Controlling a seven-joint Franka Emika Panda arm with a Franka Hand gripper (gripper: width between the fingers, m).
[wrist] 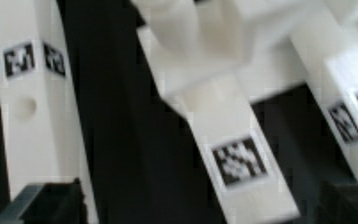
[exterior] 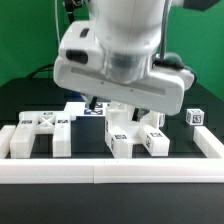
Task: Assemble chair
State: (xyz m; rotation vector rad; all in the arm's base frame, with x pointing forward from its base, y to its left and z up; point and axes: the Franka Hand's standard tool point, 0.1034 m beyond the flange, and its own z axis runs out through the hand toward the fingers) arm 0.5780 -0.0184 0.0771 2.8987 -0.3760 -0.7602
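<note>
On the black worktop (exterior: 22,100), inside the white border rails (exterior: 110,168), the chair parts (exterior: 128,138) lie only partly joined — a cluster at the middle, a tagged piece (exterior: 35,135) toward the exterior view's left, a small cube (exterior: 195,117) toward its right. The step in hand looks like an approach for a pick, with the arm hanging low over the middle cluster. The claw (exterior: 98,102) is mostly hidden under the wrist there. Its jaws stand wide apart and, as far as the wrist view shows, grip nothing — a long tagged block (wrist: 220,120) lies blurred just below. The next move calls for centring on that block, descending, and closing squarely.
</note>
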